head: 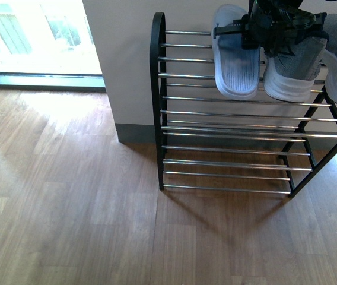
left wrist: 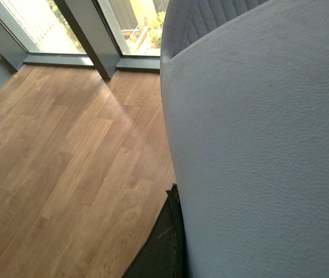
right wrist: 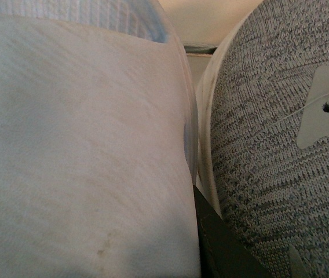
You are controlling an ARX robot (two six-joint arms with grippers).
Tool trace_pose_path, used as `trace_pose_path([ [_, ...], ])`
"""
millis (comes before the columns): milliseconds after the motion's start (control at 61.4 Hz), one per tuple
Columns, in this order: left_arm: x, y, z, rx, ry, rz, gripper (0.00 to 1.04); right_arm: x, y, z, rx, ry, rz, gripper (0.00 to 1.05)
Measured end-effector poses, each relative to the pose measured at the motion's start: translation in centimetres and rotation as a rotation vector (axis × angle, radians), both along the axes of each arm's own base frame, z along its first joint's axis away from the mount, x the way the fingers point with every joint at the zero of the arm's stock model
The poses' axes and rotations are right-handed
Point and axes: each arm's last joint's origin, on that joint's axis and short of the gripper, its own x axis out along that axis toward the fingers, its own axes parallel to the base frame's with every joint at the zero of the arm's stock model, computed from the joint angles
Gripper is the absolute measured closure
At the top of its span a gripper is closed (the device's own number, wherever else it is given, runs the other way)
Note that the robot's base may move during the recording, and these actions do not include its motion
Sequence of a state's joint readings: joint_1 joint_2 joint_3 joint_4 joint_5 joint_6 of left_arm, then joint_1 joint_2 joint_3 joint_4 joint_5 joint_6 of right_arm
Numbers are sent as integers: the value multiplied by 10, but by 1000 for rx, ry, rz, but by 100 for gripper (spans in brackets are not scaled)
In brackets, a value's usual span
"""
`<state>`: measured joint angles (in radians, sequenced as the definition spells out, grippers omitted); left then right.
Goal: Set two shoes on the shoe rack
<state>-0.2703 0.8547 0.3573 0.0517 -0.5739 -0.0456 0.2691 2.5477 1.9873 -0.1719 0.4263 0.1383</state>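
Right arm [head: 281,21] outstretched over sandal [head: 235,65] (top tier [head: 186,59]).

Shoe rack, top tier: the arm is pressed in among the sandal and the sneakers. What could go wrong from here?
1. The slide sandal lies heel-down across the smooth, sloping rods of the shoe rack. If the arm drags it when pulling back, it could slide off the front.
2. In the right wrist view, a dark gripper finger sits tight between the sandal and the grey sneaker. Withdrawing may nudge the sneaker, whose heel is near the front rod.
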Motion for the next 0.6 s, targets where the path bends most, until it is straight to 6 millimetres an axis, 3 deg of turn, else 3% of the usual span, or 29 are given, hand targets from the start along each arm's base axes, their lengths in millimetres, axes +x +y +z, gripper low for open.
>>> trace_pose_path([
  [407, 0, 0, 0, 0, 0, 0, 103, 13, -7, 2, -5, 5, -19, 102],
  [603, 0, 0, 0, 0, 0, 0, 103, 13, -7, 2, 6, -16, -16, 75],
])
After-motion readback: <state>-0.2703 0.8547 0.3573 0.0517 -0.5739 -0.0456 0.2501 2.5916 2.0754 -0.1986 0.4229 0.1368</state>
